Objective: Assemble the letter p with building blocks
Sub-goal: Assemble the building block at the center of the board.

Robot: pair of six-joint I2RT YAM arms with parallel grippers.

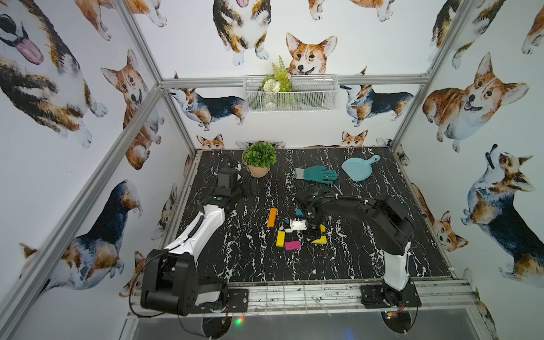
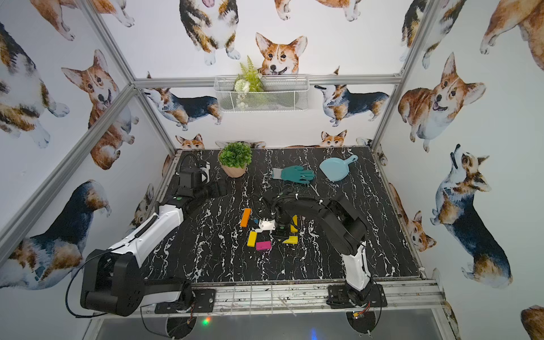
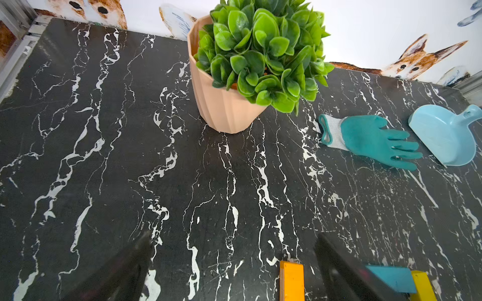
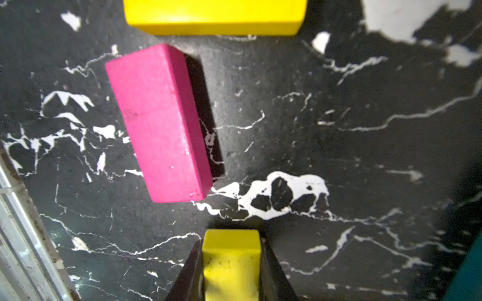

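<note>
- Pink block (image 1: pixel 292 245): lies flat; yellow block (image 1: pixel 280 238) just beside it, orange block (image 1: pixel 272 217) further back.
- R gripper (image 4: pixel 231 250): near pink block, fingers clamped on 2nd yellow block (image 4: pixel 231 271).
- L gripper (image 3: pixel 234 242): well away from pink block, by plant pot (image 3: pixel 221 109), fingers wide apart.

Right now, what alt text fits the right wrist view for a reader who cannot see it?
The right gripper is shut on a yellow block over a black marble table. A magenta block lies flat ahead of it, with a second yellow block beyond.
</note>
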